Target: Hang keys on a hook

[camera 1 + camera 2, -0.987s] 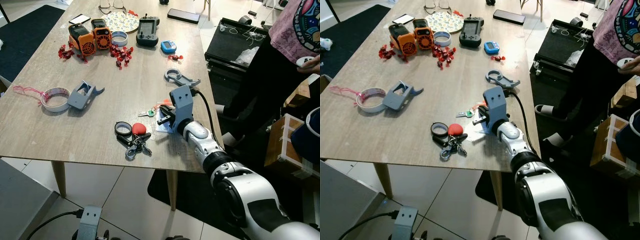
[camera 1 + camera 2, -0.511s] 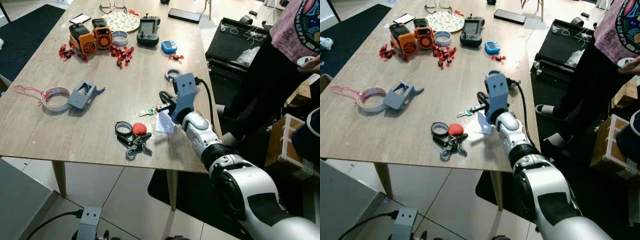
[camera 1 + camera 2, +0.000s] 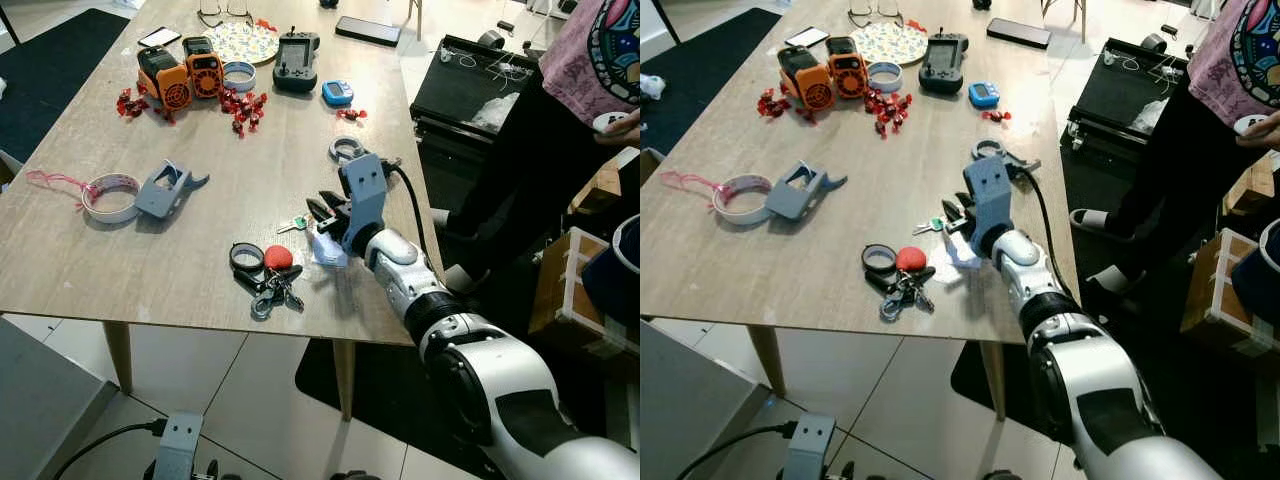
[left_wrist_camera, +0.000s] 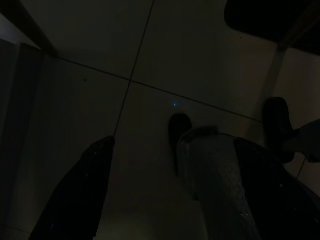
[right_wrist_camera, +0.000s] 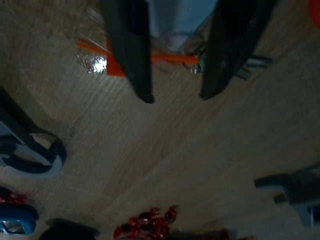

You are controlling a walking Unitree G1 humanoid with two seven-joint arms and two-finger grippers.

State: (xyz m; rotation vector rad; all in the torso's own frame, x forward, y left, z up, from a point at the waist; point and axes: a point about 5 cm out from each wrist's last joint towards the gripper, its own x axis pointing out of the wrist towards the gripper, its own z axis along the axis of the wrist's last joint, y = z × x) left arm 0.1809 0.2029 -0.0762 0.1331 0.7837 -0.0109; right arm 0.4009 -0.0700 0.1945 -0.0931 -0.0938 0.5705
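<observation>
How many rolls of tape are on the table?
3: one white roll near the table's left edge beside a grey plastic part, one blue-rimmed roll at the far end by the orange gadgets, one black roll beside the red ball.

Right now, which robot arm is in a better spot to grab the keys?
The right. The right gripper hangs open over the table, right above the keys with the green head. The left gripper hangs low over the floor tiles, away from the tabletop.

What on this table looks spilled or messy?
Red candies lie scattered loose beside the orange gadgets, and pink string trails untidily from the tape roll toward the table edge.
</observation>
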